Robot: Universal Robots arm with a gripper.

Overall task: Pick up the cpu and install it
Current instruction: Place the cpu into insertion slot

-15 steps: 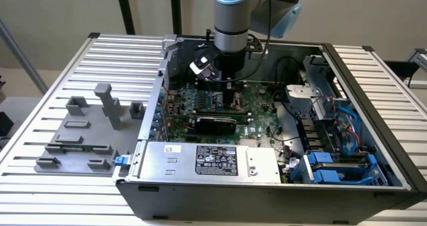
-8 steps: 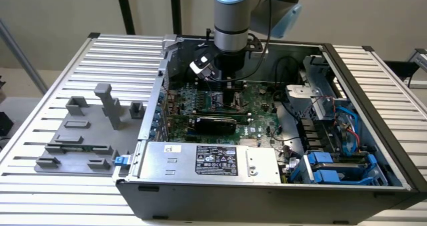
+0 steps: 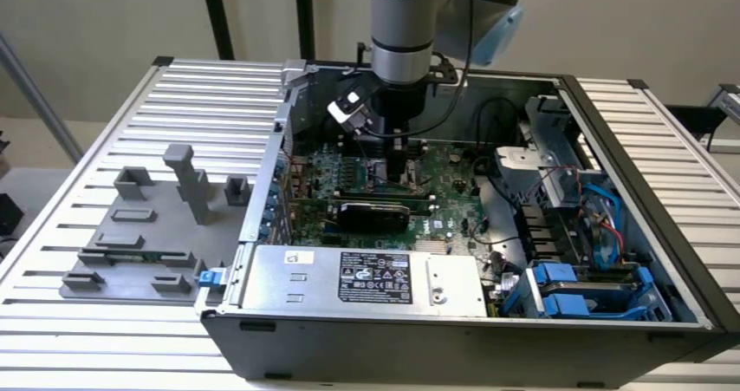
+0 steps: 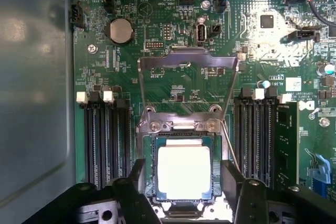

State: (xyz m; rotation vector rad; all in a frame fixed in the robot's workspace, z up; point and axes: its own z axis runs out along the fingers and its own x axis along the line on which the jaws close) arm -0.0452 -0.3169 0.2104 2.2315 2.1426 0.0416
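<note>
Silver-topped cpu spotted flat in socket; looks placed. Load frame up, unlatched. Pincer straddling cpu, fingers just beside its edges; open, not gripping.

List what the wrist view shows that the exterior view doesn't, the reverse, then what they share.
Wrist view: the cpu lying in its socket, the raised load frame, a coin battery. Exterior view: the grey tray on the exterior view's left, the power supply, the arm. Shared: the gripper over the green motherboard inside the computer case.
</note>
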